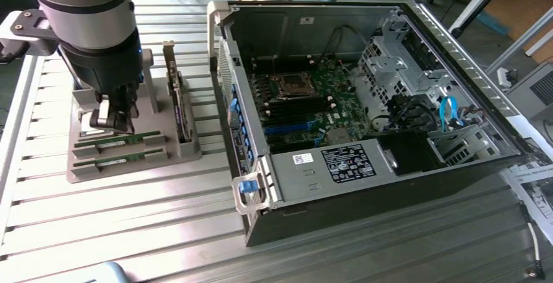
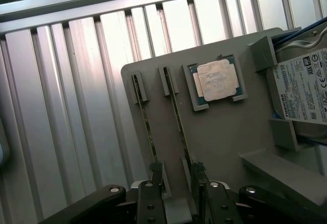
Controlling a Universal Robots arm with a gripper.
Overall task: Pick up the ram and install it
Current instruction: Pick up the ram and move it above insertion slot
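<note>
We see a big silver table (image 1: pixel 129 231) made of long metal strips. On it sits a flat gray tray (image 1: pixel 181 155). A tall card (image 1: pixel 179 101) stands up on its edge in the tray. In the wrist view, a square silver chip (image 2: pixel 217 79) lies flat in its own little pocket on the tray. A hard drive (image 2: pixel 306 89) with a white sticker lies near it.

To the exterior view's right of the tray is an open black computer box (image 1: pixel 363 208). Inside it we see a green board (image 1: pixel 333 111) with a square socket (image 1: pixel 291 85), a blue cable (image 1: pixel 447 111) and a black and white sticker (image 1: pixel 348 162). A blue clip (image 1: pixel 247 187) sits at the box's near corner.
</note>
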